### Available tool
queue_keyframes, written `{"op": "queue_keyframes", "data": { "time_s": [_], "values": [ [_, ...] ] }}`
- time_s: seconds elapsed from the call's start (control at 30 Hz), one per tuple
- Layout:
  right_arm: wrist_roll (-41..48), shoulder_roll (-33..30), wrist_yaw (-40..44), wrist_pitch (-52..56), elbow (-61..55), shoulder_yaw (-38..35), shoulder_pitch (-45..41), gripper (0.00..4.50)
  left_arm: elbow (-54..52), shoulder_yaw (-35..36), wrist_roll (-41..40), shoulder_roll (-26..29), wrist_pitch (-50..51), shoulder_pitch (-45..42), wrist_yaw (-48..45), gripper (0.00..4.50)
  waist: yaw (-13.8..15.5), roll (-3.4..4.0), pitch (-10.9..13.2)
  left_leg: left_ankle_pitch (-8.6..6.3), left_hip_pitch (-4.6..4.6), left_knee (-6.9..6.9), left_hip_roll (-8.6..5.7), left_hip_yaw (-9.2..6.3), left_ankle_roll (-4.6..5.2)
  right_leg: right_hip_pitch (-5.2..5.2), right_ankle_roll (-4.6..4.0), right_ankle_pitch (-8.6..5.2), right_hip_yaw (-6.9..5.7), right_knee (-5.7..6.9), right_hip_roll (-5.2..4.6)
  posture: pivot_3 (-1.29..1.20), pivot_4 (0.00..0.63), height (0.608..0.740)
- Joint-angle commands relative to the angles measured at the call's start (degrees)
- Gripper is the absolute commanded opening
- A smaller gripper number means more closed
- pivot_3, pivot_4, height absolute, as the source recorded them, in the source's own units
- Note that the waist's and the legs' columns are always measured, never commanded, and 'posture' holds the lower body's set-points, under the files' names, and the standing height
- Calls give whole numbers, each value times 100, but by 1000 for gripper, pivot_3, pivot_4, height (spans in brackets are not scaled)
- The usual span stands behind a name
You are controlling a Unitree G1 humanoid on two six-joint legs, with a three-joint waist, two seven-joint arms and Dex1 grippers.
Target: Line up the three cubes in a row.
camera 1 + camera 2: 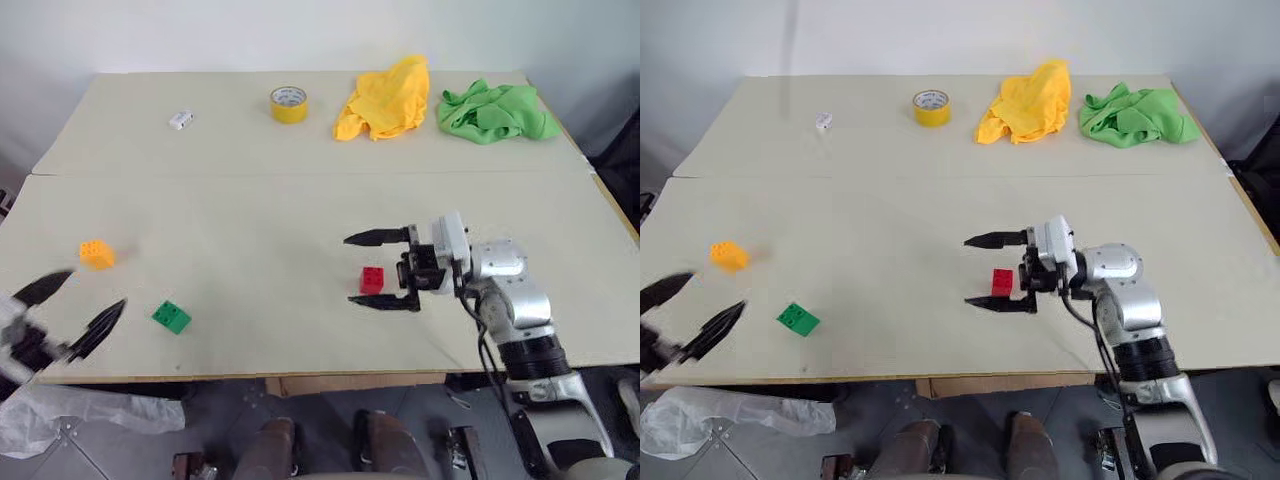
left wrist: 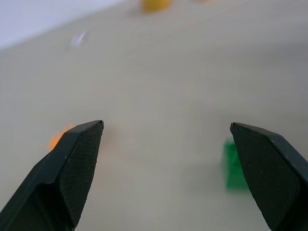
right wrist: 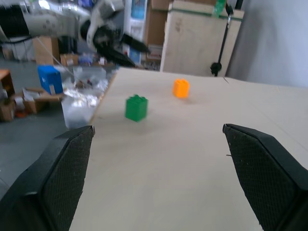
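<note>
I read the right gripper [image 1: 382, 269] level over the counter [image 1: 300, 200], pointing toward my left, jaws spread wide. The red cube [image 1: 372, 280] sits on the counter below the raised gripper — not gripped.

The left gripper [image 1: 78, 305] is at the near left edge of the counter, jaws also wide and holding nothing. The green cube [image 1: 171, 317] lies just to the right of it, near the front edge. The orange-yellow cube [image 1: 96, 254] lies farther back and slightly left of the green one. These two cubes are near each other; the red cube is well apart from both, off to the right.

In the left wrist view, the green cube and the orange-yellow cube appear beyond the open fingers.

Along the far side of the counter: a small white block [image 1: 180, 120], a yellow tape roll [image 1: 289, 103], a yellow cloth [image 1: 385, 100] and a green cloth [image 1: 495, 112].
</note>
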Motion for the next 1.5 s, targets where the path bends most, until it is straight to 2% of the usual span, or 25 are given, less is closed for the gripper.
{"op": "queue_keyframes", "data": {
  "time_s": [0.03, 0.1, 0.2, 0.3, 0.37, 0.47, 0.63, 0.7, 0.83, 0.97, 1.2, 1.37, 1.4, 1.5],
  "values": [
    [175, 104, 159, -448, -321, -67, -29, 4492, 750, 461, -98, -22, -250, 646, -422, 4500, -13, 1, 1, -2, 0, 0, 0, 0, 2, -1, -2, -1, 0, 2, 0, 0, 150, 740],
    [14, 37, 508, -948, -295, 21, -31, 4492, 1082, 441, 3, 72, -475, 797, -573, 4500, 23, 0, 1, -5, -1, 1, 0, 1, 5, 0, -3, -2, -2, -4, 0, 0, 150, 740],
    [-13, -7, 477, -965, -210, 16, -33, 4492, 1101, 257, -13, 202, -517, 880, -768, 4500, 82, -12, -4, -13, 4, 6, -1, -4, 10, 10, -5, -3, -5, -25, -6, 0, 150, 740],
    [-59, -91, 436, -948, -103, -6, -21, 4492, 810, -51, -45, 272, -491, 876, -929, 4500, 73, -18, -8, -18, 6, 6, -2, -5, 11, 11, -6, -3, -3, -23, -11, 0, 150, 740],
    [-91, -212, 457, -946, -52, -44, 22, 4492, 189, -573, -168, 452, 0, 945, -1075, 4500, 46, -17, -8, -22, 5, 6, -2, -4, 11, 8, -8, -4, 0, -20, -11, 0, 150, 740],
    [-113, -331, 432, -942, -31, -53, 81, 4492, -399, -1139, -110, 449, 234, 556, -682, 4500, 26, -6, -1, -26, 5, 3, -1, -4, 11, 6, -12, -6, 0, -19, -10, 0, 150, 740],
    [-249, -417, 439, -1186, -9, -12, 228, 4492, -671, -1789, 40, 305, 417, -74, -117, 4500, -40, -5, -1, -26, 4, 3, 8, 0, 8, 1, -15, -8, -2, 3, 3, 0, 150, 740],
    [-262, -444, 356, -1155, -82, -11, 323, 4492, -481, -2179, 356, 307, 398, -305, 86, 4500, -42, -4, -1, -26, 5, 4, 8, 0, 7, 1, -15, -8, -3, 4, 4, 0, 150, 740],
    [-303, -434, 148, -1110, -197, -2, 462, 4492, -138, -2449, 542, 156, 346, -775, 490, 4500, -42, -4, -1, -25, 5, 9, 6, 1, 8, 3, -15, -8, -5, 8, 6, 0, 150, 740],
    [-338, -454, -15, -1072, -377, 33, 626, 4500, -202, -2576, 487, -12, 132, -1002, 575, 3633, 12, -5, -1, -25, 5, 12, 6, 0, 6, 3, -15, -8, -7, 9, 6, 0, 150, 740],
    [-319, -601, -195, -944, -679, -20, 872, 4500, -80, -2679, 390, 682, 328, -1036, -86, 1494, 43, -4, -1, -24, 5, 13, 6, 0, 5, 5, -15, -8, -6, 2, 6, 0, 150, 740],
    [-341, -755, -403, -929, -654, -186, 839, 4500, 282, -2907, 203, 1308, 343, -1800, -811, 1516, 58, -3, 0, -21, 5, 15, 4, -2, 4, 4, -15, -8, -7, 1, 3, 0, 150, 740],
    [-330, -814, -461, -913, -635, -266, 847, 4500, 296, -3065, 156, 1440, 420, -2216, -922, 1516, 66, -2, 0, -21, 5, 15, 5, -3, 4, 5, -15, -8, -8, 3, 4, 0, 150, 740],
    [-290, -1052, -509, -1036, -585, -562, 1044, 4500, 439, -4007, 77, 1554, 758, -4188, -1371, 1516, 219, -1, 3, -13, 0, 19, -8, -14, 7, 7, -15, -8, -16, 4, -4, 0, 150, 740]
  ]
}}
